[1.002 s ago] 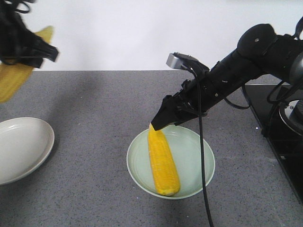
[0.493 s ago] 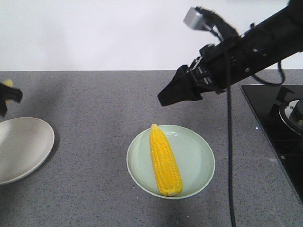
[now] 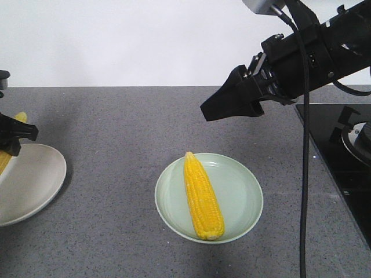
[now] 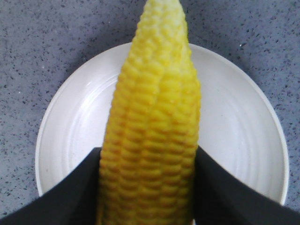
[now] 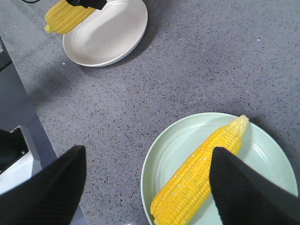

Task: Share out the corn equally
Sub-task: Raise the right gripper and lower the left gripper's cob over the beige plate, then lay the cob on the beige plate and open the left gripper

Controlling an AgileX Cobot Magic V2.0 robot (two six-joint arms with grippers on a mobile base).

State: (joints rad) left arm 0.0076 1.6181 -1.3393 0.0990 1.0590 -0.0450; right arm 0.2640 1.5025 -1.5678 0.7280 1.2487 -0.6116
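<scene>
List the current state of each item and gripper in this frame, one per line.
Corn on the green plate: lying flat, released, tip pointing away.
Green plate: holds that one cob.
Held corn: clamped, above the white plate.
White plate: empty.
Left gripper: shut on the held corn.
Right gripper: open, raised above the green plate, holding nothing.

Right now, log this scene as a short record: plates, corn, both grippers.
green plate: mid-counter, one cob lying in it
white plate: at the counter's left edge, nothing lying in it
left gripper: shut on a second cob, held above the white plate
right gripper: open, holding nothing, raised above the green plate
counter: grey speckled
</scene>
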